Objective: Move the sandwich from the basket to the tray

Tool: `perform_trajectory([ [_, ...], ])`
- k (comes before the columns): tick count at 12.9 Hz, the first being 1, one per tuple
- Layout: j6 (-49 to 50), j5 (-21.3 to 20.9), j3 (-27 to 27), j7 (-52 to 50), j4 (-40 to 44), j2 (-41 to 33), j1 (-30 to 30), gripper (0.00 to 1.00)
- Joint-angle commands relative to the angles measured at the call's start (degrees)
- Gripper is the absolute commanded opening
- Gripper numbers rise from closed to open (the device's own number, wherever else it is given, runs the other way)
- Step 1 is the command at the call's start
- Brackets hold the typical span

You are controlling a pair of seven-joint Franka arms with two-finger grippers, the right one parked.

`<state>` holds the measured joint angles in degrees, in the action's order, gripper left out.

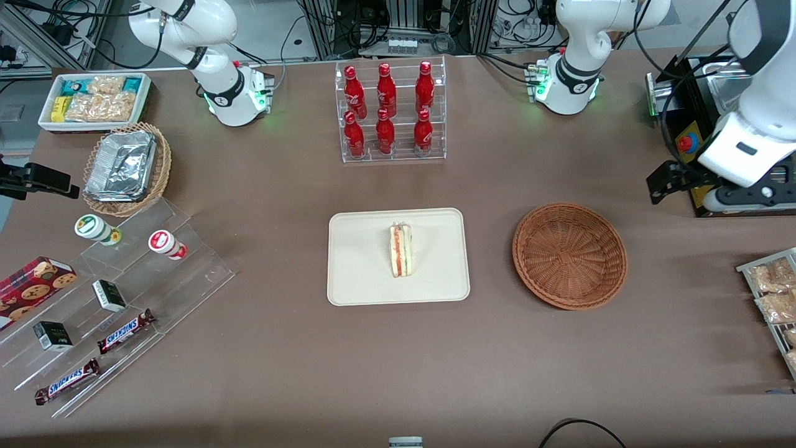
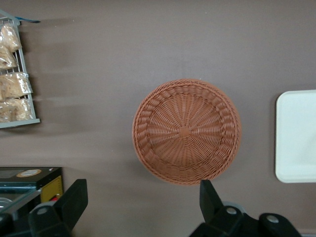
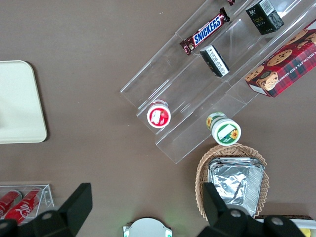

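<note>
Lying on your tray (image 1: 360, 274), the sandwich (image 1: 403, 250) is clear of the empty basket (image 1: 569, 255); your gripper (image 2: 143, 202) hangs released above the black station beside it, so any needless descent could knock the station.

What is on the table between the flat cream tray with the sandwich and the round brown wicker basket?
Nothing: only bare brown tabletop separates the cream plastic tray from the reddish-brown woven basket, as the front view shows. The open gripper is above the black station beside the basket.
</note>
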<state>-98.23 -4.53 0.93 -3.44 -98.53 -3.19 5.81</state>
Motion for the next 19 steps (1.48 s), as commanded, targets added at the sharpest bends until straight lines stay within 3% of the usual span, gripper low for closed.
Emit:
perform_trajectory([
  [1,1.1,2.0,-0.3,3.7,0.5,-1.1,-1.9,1.0],
  [7,5.1,3.8,-0.8,3.0,9.9,5.9,-2.8,1.0],
  [10,5.1,4.9,-1.9,3.2,10.0,6.4,-4.5,1.0],
  [12,5.1,4.8,-6.0,3.5,10.2,6.2,-8.5,1.0],
  [19,7.8,4.1,-5.6,3.4,9.7,4.3,-8.1,1.0],
])
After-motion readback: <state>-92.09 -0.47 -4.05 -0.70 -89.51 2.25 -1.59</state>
